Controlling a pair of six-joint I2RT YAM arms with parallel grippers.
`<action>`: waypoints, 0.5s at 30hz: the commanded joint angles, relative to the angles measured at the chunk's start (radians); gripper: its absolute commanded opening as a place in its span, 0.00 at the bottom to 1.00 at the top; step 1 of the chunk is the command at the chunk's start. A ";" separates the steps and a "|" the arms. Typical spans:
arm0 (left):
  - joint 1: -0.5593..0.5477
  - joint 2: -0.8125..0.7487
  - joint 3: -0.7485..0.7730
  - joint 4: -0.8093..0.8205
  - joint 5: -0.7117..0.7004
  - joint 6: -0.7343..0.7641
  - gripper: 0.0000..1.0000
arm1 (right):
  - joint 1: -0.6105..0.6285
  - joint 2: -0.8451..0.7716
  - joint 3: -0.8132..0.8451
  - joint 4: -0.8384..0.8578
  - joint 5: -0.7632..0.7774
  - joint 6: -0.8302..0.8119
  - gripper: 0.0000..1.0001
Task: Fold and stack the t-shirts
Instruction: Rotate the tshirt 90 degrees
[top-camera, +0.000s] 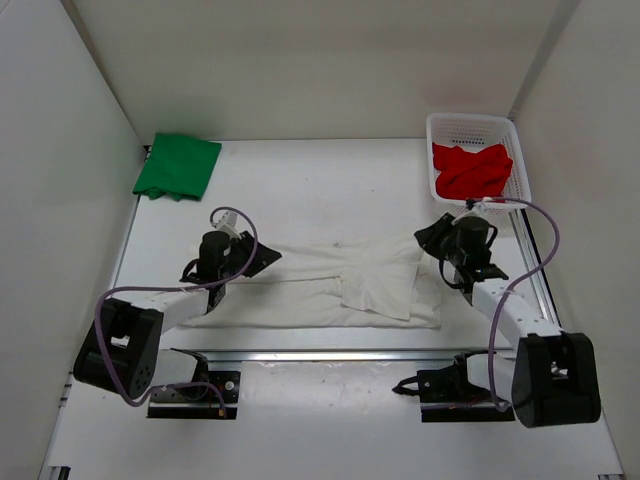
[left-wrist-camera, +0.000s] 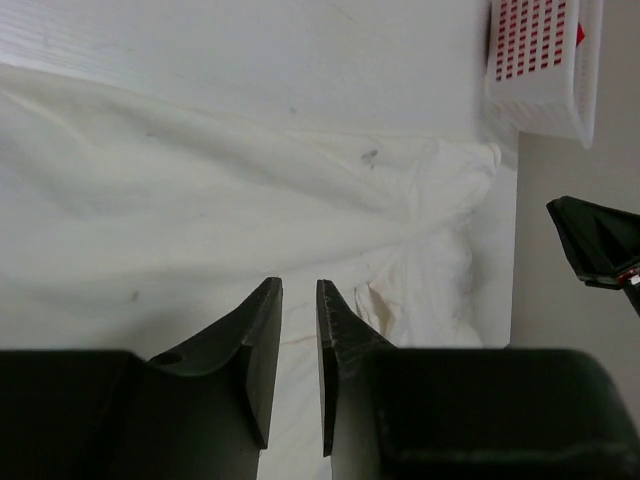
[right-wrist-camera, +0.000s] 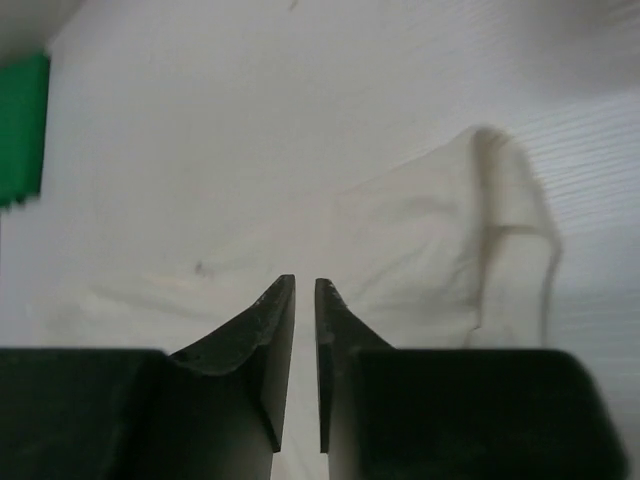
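Bench (top-camera: 320, 180): white flat surface, walled on three sides by pale panels; both arm bases are bolted at its near edge.
White cloth short-sleeved t-shirt (top-camera: 330, 290): laid lengthwise across the middle of the bench, between the two grippers. It is flattened into a long band with soft wrinkles. A flap is turned over on its right half, so a doubled patch is seen there. In the left wrist view (left-wrist-camera: 200, 200) it is bunched towards the right; in the right wrist view (right-wrist-camera: 400, 240) a curled edge is raised at the right.
Bright green cloth t-shirt (top-camera: 178, 166): folded into a rough square and placed at the far left corner of the bench, well apart from the white one. Its edge is glimpsed at the left of the right wrist view (right-wrist-camera: 20, 130).
Red cloth t-shirt (top-camera: 470, 170): crumpled, unfolded, and kept inside the basket.
White plastic mesh basket (top-camera: 470, 120): rectangular, set at the far right corner of the bench; red is seen through its mesh in the left wrist view (left-wrist-camera: 545, 100).
Left gripper (top-camera: 268, 257): hovering above the left end of the white t-shirt, pointed right. Its fingers are parted by a narrow slit (left-wrist-camera: 299, 290), with white cloth seen beyond. No cloth is pinched.
Right gripper (top-camera: 422, 236): hovering above the right end of the white t-shirt, pointed left. Its fingers are parted by a thinner slit (right-wrist-camera: 305, 285). No cloth is pinched.
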 joint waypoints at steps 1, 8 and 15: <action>-0.079 -0.012 0.031 -0.059 -0.017 0.057 0.32 | 0.150 -0.040 -0.029 -0.058 0.048 -0.001 0.11; -0.193 0.017 0.005 -0.032 0.013 0.071 0.31 | 0.319 0.091 0.028 -0.141 -0.007 -0.061 0.00; -0.179 -0.071 0.007 -0.094 0.032 0.109 0.32 | 0.324 0.424 0.212 -0.170 -0.015 -0.098 0.00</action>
